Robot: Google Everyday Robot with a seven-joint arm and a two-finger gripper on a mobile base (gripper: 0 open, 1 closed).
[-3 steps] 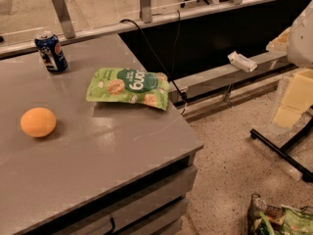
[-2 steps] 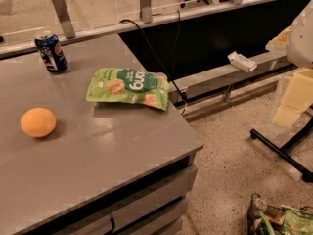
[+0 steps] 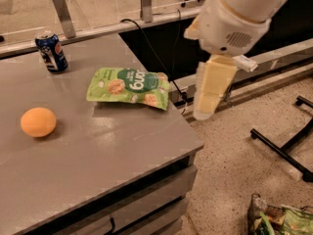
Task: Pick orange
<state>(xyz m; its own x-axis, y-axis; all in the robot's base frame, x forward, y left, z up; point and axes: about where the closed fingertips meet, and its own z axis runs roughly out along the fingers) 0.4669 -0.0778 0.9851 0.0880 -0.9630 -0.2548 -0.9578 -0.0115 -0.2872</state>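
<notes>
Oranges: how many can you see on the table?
1. The orange sits on the gray table, left of the green snack bag and nearer the camera than the blue can. The robot's hand hangs past the table's right edge.

Smooth orange (image 3: 38, 122), satin-sheen table (image 3: 122, 153) — matt cream plastic pincer (image 3: 205, 106) beyond its edge

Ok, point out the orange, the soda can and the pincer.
orange (image 3: 38, 122), camera view, middle of the fruit.
soda can (image 3: 51, 51), camera view, its blue side.
pincer (image 3: 205, 109), camera view, lower end, hanging beside the table (image 3: 122, 148).
</notes>
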